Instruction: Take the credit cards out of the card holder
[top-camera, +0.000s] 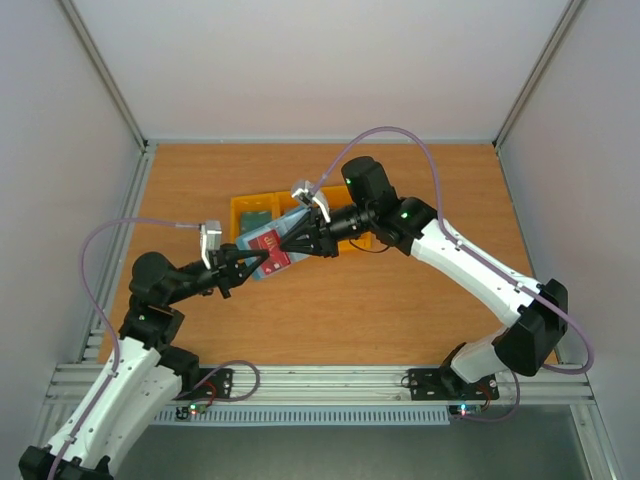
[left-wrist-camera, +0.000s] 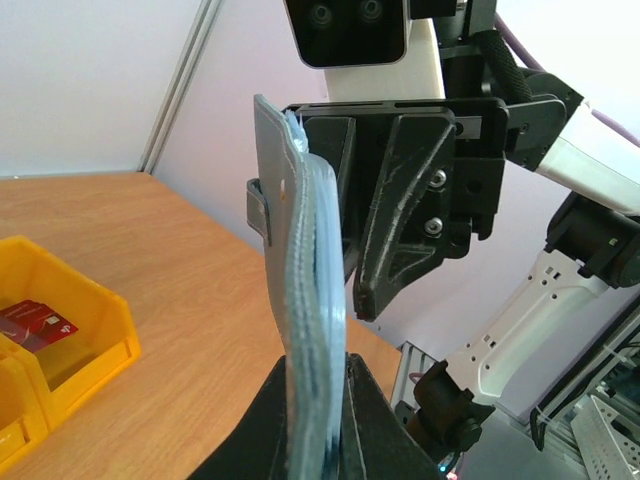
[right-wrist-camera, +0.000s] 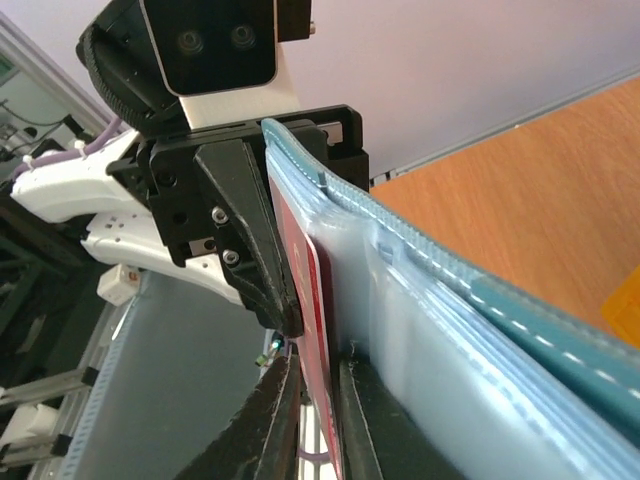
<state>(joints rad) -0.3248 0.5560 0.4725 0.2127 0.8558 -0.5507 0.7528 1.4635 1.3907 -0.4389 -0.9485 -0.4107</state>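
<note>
The right gripper (right-wrist-camera: 315, 370) has its 2 fingers standing narrow on either side of the red card (right-wrist-camera: 312, 290), which lies against the clear inner pockets. I cannot tell whether they pinch it. The left gripper (left-wrist-camera: 316, 385) is clamped tight on the card holder (left-wrist-camera: 305, 250) and holds it on edge in the air, probably to anchor it against the pull. The yellow bin (left-wrist-camera: 100, 340) sits on the table nearby, a likely drop spot.
</note>
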